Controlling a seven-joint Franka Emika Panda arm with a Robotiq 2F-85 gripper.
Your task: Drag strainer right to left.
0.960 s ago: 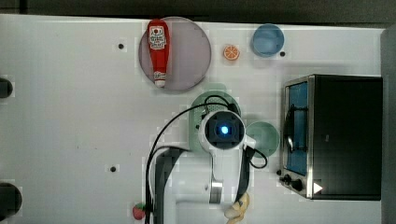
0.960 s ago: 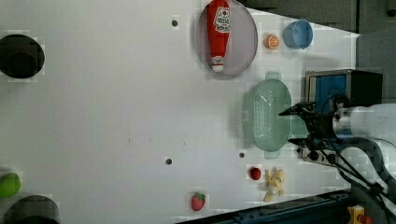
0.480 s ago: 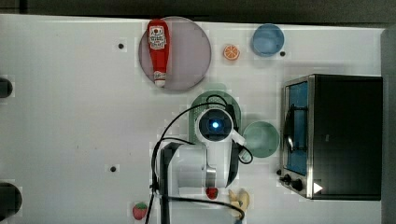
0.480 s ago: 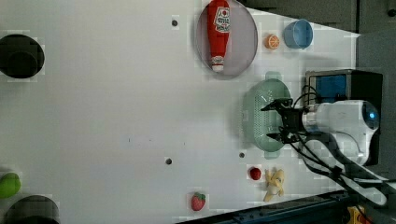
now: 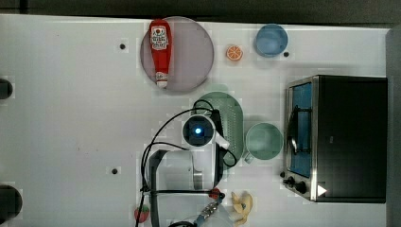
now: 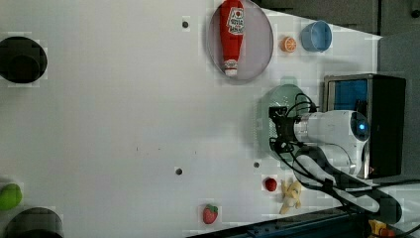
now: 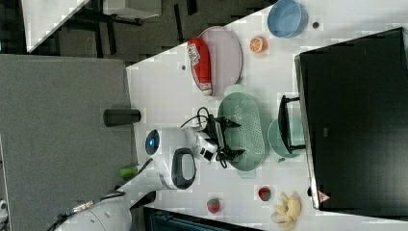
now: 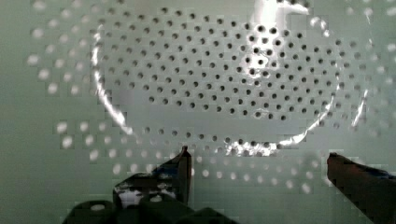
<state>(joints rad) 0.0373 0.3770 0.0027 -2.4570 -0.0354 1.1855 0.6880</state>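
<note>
The gripper [image 8: 257,161] hangs spread wide inside the strainer [image 7: 248,130], its two fingertips [image 8: 186,161] apart over the perforated floor and gripping nothing. In the right view the fingers reach into the pale green oval basket from the right view's left. In the top view the strainer [image 5: 229,118] lies on the white table [image 5: 71,118] just below the grey plate [image 5: 189,52] carrying the ketchup bottle [image 5: 160,49], with the green mug [image 5: 263,141] just beside it on the top view's right, and the toaster oven [image 5: 347,137] beyond the mug.
</note>
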